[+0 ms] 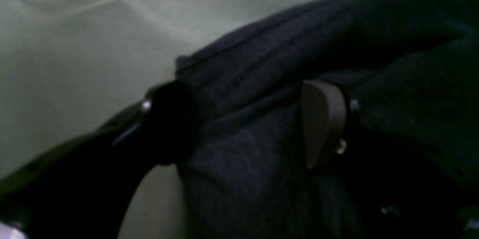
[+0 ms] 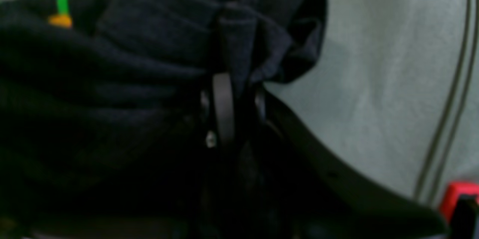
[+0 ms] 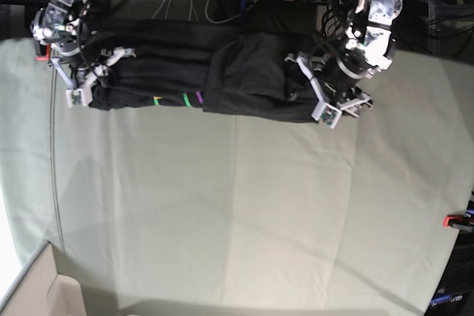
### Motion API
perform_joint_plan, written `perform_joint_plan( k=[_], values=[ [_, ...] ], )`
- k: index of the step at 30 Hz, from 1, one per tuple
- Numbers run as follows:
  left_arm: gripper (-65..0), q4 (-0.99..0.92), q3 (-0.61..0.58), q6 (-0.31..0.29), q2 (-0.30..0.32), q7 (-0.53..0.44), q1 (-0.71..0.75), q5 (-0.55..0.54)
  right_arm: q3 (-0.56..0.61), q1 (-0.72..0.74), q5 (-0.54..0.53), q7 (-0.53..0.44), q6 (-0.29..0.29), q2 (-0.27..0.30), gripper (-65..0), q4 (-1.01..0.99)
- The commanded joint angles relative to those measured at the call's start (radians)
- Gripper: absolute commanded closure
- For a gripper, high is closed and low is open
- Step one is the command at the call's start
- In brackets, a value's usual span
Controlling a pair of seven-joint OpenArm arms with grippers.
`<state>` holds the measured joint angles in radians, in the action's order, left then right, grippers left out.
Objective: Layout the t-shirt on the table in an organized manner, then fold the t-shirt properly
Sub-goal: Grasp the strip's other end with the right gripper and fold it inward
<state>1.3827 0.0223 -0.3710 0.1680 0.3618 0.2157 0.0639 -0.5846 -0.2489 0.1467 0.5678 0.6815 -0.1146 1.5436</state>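
I'm in the layout step: the t-shirt (image 3: pixel 215 79) lies bunched along the counter's (image 3: pixel 244 212) far edge. My right claw (image 2: pixel 239 97) is clamped on one end; left claw (image 1: pixel 247 119) straddles the other, apart. Next I must close left, then stretch it flat.

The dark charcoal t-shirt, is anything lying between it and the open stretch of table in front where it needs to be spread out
Nothing visible. The dark charcoal-grey fabric t-shirt is bunched along the far edge, and the pale grey-green cloth-covered table in front of it shows only creases. A red clamp sits at the side edge, clear of that area.
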Motion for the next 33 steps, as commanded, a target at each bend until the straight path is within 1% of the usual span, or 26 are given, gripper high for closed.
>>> perform_joint_plan(
  k=[1, 4, 8, 12, 15, 19, 22, 26, 28, 31, 33],
  values=[
    [-44.7, -0.001, 0.012, 0.045, 0.014, 0.039, -0.003, 0.049, 0.002, -0.023, -0.012, -0.005, 0.017, -0.006, 0.0, 0.05],
    [-44.7, 0.001, 0.012, 0.045, 0.015, 0.039, -0.002, 0.049, 0.005, -0.053, -0.012, -0.004, 0.017, -0.042, 0.0, 0.202],
    [-44.7, 0.01, 0.012, 0.045, 0.012, 0.039, 0.003, 0.049, 0.008, -0.086, -0.012, -0.004, 0.017, -0.042, 0.0, 0.364],
    [-44.7, 0.011, 0.014, 0.045, 0.012, 0.039, 0.003, 0.049, 0.048, -0.108, -0.012, -0.002, 0.017, -0.042, 0.0, 0.44],
    [-44.7, 0.017, 0.014, 0.045, 0.015, 0.039, 0.003, 0.049, 0.114, -0.129, -0.012, -0.012, 0.017, -0.042, 0.0, 0.45],
    [-44.8, 0.027, 0.014, 0.045, 0.018, 0.039, -0.002, 0.049, 0.234, -0.14, -0.011, -0.015, 0.017, -0.042, 0.0, 0.45],
    [-44.8, 0.027, 0.014, 0.045, 0.02, 0.039, -0.006, 0.049, 0.305, -0.105, -0.009, -0.015, 0.017, -0.042, 0.0, 0.443],
    [-44.8, 0.05, 0.017, 0.05, 0.014, 0.041, -0.022, 0.049, 0.351, -0.048, -0.008, 0.001, 0.017, -0.042, 0.0, 0.44],
    [-44.8, 0.085, 0.054, 0.048, 0.009, 0.041, -0.017, 0.049, 0.366, -0.042, -0.006, 0.022, 0.001, -0.042, 0.0, 0.443],
    [-44.8, 0.116, 0.143, 0.045, -0.04, 0.041, -0.017, 0.049, 0.386, -0.051, -0.006, 0.022, -0.035, -0.042, 0.0, 0.438],
    [-44.8, 0.134, 0.207, 0.045, -0.06, 0.041, -0.017, 0.049, 0.401, -0.062, -0.006, 0.022, -0.065, -0.042, 0.0, 0.438]
  ],
)
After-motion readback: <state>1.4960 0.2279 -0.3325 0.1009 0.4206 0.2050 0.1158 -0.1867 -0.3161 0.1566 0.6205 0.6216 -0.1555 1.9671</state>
